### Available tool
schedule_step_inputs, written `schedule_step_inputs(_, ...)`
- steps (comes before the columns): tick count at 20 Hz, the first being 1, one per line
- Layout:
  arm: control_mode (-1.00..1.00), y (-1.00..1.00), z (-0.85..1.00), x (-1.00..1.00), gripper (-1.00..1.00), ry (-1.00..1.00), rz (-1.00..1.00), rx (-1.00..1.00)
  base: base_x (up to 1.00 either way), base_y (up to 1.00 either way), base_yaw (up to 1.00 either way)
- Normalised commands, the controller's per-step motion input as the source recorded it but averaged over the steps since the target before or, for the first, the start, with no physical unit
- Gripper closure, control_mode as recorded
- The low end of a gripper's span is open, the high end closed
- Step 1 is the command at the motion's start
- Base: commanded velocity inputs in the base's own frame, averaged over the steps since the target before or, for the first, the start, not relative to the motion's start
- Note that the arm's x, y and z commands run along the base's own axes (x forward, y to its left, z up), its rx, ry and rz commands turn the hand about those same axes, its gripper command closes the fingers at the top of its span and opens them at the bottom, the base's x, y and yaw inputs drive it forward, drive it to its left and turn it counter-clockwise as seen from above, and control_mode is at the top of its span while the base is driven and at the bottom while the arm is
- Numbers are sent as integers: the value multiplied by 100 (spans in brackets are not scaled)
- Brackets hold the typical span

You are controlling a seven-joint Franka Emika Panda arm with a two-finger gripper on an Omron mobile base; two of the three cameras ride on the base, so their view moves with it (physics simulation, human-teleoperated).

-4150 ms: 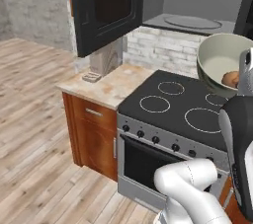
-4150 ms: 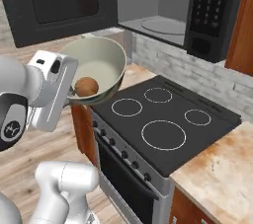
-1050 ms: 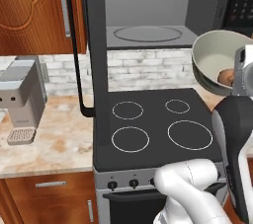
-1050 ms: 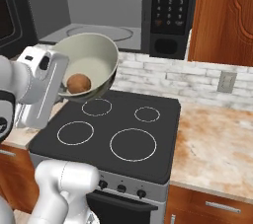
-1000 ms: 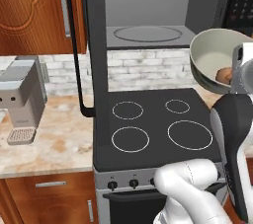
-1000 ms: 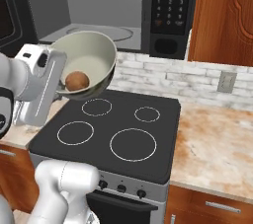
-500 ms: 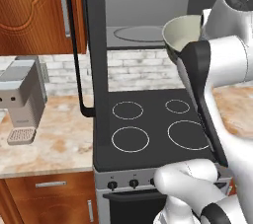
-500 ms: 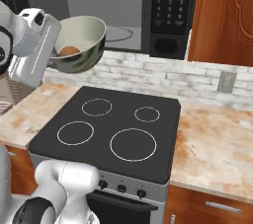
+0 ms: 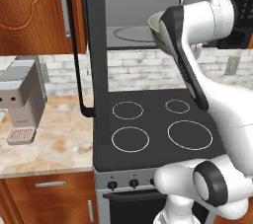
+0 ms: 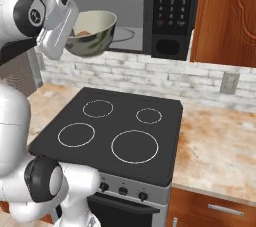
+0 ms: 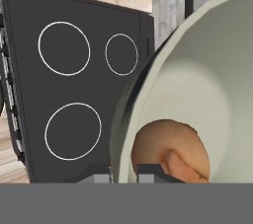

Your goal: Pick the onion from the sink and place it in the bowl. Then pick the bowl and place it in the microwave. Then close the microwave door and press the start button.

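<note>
Above the black stovetop [image 10: 112, 127], the claw [image 11: 123, 176] is clamped on the near rim of the bowl [image 10: 92, 32], one finger inside the wall and one outside. The bowl hangs in the air over the stovetop's back edge, tilted a little, level with the open mouth of the microwave [image 10: 131, 6]. The onion [image 11: 170, 153] lies in the bottom of the bowl, just beyond the claw's inner finger. Behind the bowl, the microwave's pale interior and round turntable [image 9: 132, 33] sit open, with the keypad panel [image 10: 172, 1] to the right of the opening. The microwave door [image 9: 95, 45] stands swung wide to the left of the stovetop, its long bar handle [image 9: 75, 50] facing out. Farther left of the stovetop, a grey coffee machine [image 9: 22, 99] rests on the marbled counter [image 9: 47, 144].
</note>
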Motion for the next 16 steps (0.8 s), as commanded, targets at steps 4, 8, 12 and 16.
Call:
schedule_step_inputs(4, -100, -3, 13, 88, 100, -2, 6, 0, 0, 0, 0)
schedule_step_inputs(8, -100, 0, 17, 81, 100, -3, 6, 0, 0, 0, 0)
schedule_step_inputs(12, -100, 0, 0, 88, 100, -1, 9, 0, 0, 0, 0)
schedule_step_inputs(16, -100, 0, -4, 95, 100, 0, 10, 0, 0, 0, 0)
